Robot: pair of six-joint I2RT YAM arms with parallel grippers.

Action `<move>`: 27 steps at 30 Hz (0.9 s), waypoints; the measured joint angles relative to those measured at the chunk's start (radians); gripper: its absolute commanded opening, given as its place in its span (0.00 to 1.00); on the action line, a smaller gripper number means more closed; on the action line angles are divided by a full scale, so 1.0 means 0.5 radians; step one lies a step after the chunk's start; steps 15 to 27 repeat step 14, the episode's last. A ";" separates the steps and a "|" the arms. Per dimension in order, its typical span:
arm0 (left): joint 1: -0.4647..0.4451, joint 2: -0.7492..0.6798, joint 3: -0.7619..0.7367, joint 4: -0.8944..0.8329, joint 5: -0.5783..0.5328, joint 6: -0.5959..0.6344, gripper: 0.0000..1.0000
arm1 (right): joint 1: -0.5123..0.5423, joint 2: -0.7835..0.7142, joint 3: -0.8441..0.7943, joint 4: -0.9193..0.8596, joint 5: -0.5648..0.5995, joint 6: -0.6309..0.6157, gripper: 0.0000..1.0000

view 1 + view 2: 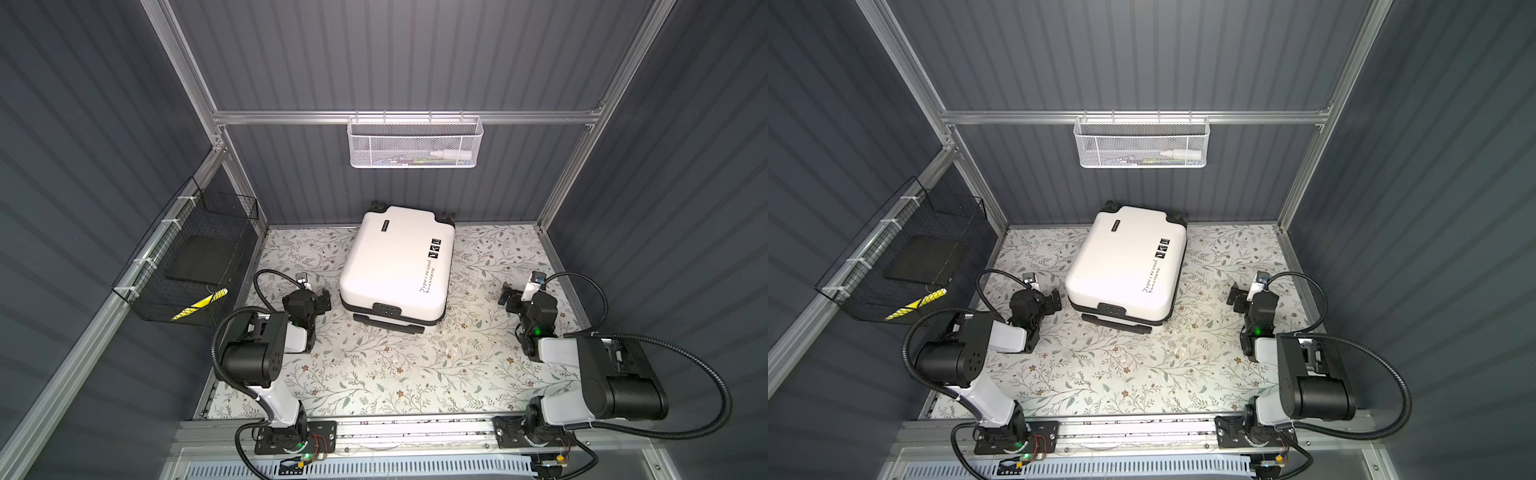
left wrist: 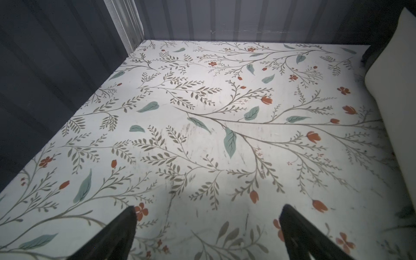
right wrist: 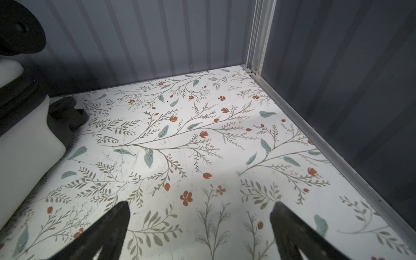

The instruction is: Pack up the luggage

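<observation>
The luggage (image 1: 395, 257) (image 1: 1125, 257), a small white hard-shell suitcase with black wheels and lettering, lies flat and closed at the back middle of the floral table, handle end toward me. My left gripper (image 1: 322, 297) (image 1: 1054, 301) hovers open just left of its near corner, apart from it. My right gripper (image 1: 507, 297) (image 1: 1235, 297) stands open to its right, with a wider gap. In the left wrist view the gripper (image 2: 209, 208) has only table between its fingers, with the shell (image 2: 396, 67) alongside. The right wrist view shows the same for that gripper (image 3: 201, 203), next to shell (image 3: 22, 139) and wheels.
A white mesh basket (image 1: 415, 141) hangs on the back rail, holding a white bottle and small items. A black wire basket (image 1: 187, 266) on the left wall holds a dark flat thing and a yellow-black item. Ribbed walls enclose the floral table (image 1: 395, 374) on three sides.
</observation>
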 measured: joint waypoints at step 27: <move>0.000 0.000 0.000 0.000 0.002 0.006 1.00 | -0.064 0.004 0.033 0.024 -0.188 -0.036 0.99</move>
